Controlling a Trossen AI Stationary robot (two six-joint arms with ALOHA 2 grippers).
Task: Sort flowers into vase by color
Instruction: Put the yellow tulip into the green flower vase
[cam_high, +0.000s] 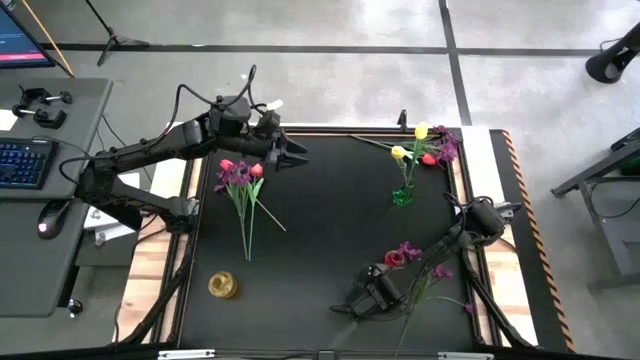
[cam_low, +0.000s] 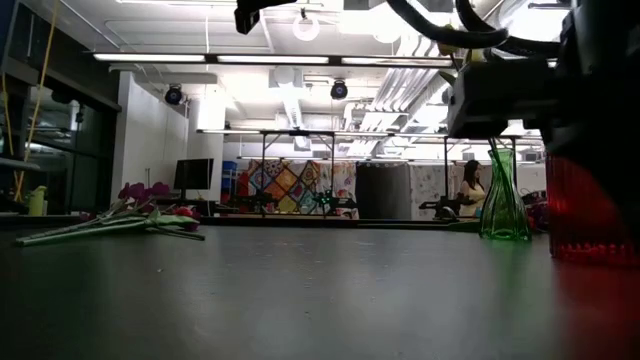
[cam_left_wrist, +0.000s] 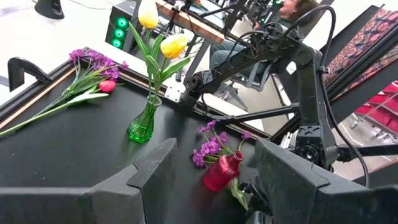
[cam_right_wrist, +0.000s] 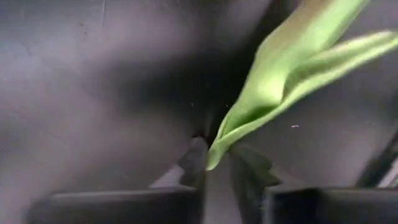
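The right gripper (cam_high: 372, 300) is closing its fingers (cam_right_wrist: 249, 171) on a green leaf (cam_right_wrist: 292, 68) near the tabletop's (cam_high: 320, 200) front edge, beside a red vase (cam_left_wrist: 222, 172) and purple flowers (cam_high: 408, 250). The left gripper (cam_high: 290, 152) is hovering wide open, empty, over bare tabletop beside another bunch of flowers (cam_high: 240, 175). Two yellow tulips (cam_high: 410, 142) are standing in a green vase (cam_high: 402, 195).
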